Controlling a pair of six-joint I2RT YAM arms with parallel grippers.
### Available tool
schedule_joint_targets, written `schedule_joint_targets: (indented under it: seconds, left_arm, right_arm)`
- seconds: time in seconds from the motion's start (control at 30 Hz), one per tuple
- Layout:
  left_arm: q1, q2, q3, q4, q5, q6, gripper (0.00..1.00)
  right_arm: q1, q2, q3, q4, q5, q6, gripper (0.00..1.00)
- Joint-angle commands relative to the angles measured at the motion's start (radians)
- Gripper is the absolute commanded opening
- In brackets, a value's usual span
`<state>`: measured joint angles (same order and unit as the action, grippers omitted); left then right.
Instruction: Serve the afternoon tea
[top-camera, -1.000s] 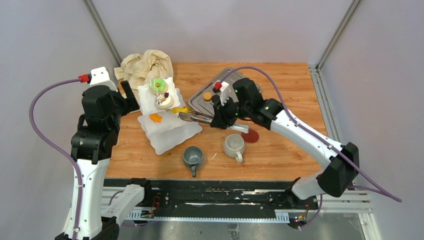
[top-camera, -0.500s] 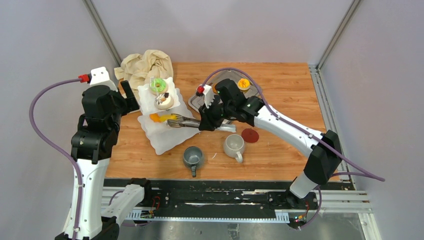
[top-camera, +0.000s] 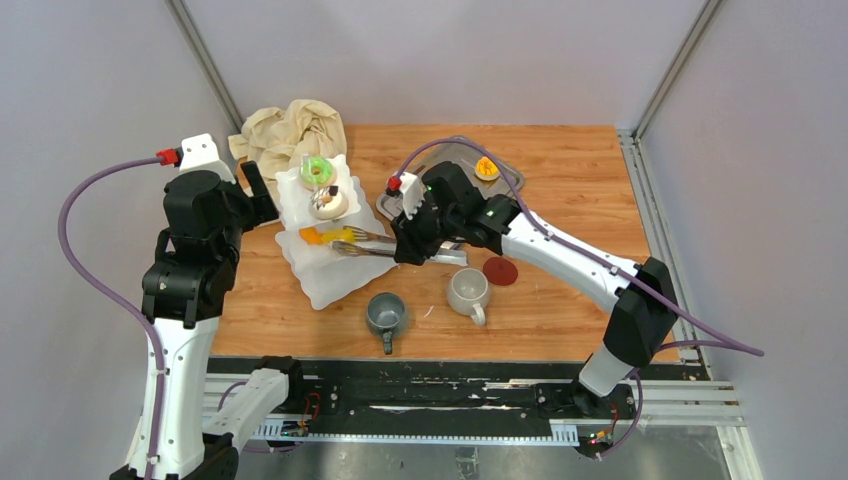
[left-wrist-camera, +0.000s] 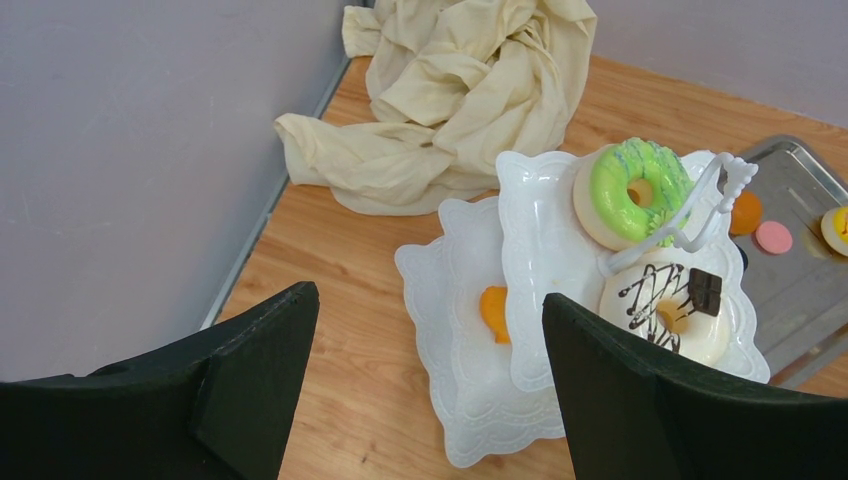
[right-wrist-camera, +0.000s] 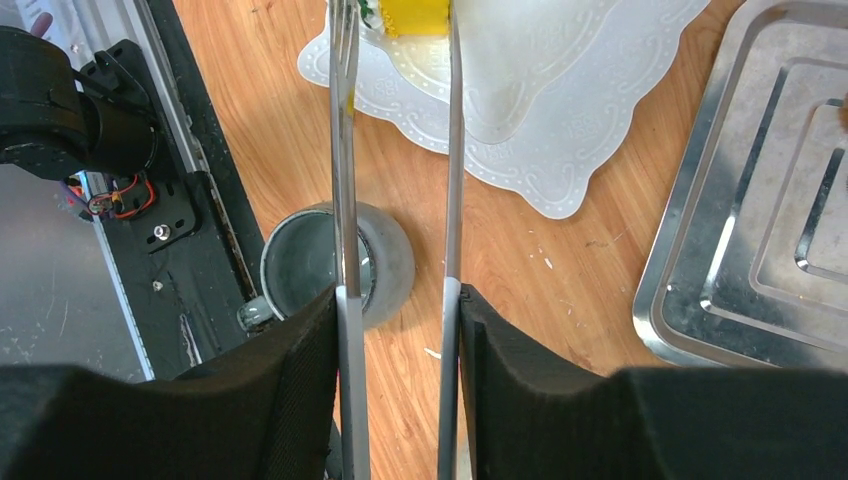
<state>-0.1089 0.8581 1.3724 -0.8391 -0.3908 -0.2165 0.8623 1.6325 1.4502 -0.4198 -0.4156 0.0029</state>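
The right pincer (right-wrist-camera: 397, 320) is easing open on a pair of metal tongs (right-wrist-camera: 345, 200), its two pads still against the arms from outside. That easing is what lets the tips spread at the top edge of the wrist frame, one on each side of a yellow pastry (right-wrist-camera: 415, 15). Whether the tips pinch it firmly cannot be told. The pastry sits over a scalloped tier of the white stand (right-wrist-camera: 560, 130); using tongs gives reach without knocking the tiers. Under the tongs, at lower centre, stands the grey mug (right-wrist-camera: 290, 265).

The left pincer (left-wrist-camera: 440, 400) hangs released, jaws wide, grasping nothing, at the bottom of its frame facing the stand, probably parked clear. On the top tier, right of centre, lie a green doughnut (left-wrist-camera: 635, 190) and a chocolate-drizzled pastry (left-wrist-camera: 670, 310).
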Motion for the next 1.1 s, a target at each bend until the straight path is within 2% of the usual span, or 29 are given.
schedule_joint_targets:
  seconds: [0.0,0.37,0.67,0.87,1.07]
  left_arm:
    - [-0.011,-0.013,-0.006,0.03,-0.019,0.008,0.87]
    - [-0.011,-0.014,-0.002,0.031,-0.013,0.006,0.87]
    - [-0.011,-0.01,0.011,0.028,-0.007,0.003,0.87]
    - [-0.011,-0.01,0.015,0.023,-0.006,0.003,0.87]
    - [-0.011,-0.009,0.01,0.021,-0.005,-0.002,0.87]
  right_arm:
    - [0.02,0.002,0.048,0.026,0.015,-0.015,0.47]
    - [0.021,-0.071,0.024,0.024,0.057,-0.02,0.5]
    - [-0.018,-0.234,-0.09,0.005,0.139,-0.008,0.47]
    - [-0.149,-0.378,-0.245,0.005,0.102,0.058,0.43]
    - [-0.339,-0.469,-0.332,0.008,0.146,0.101,0.42]
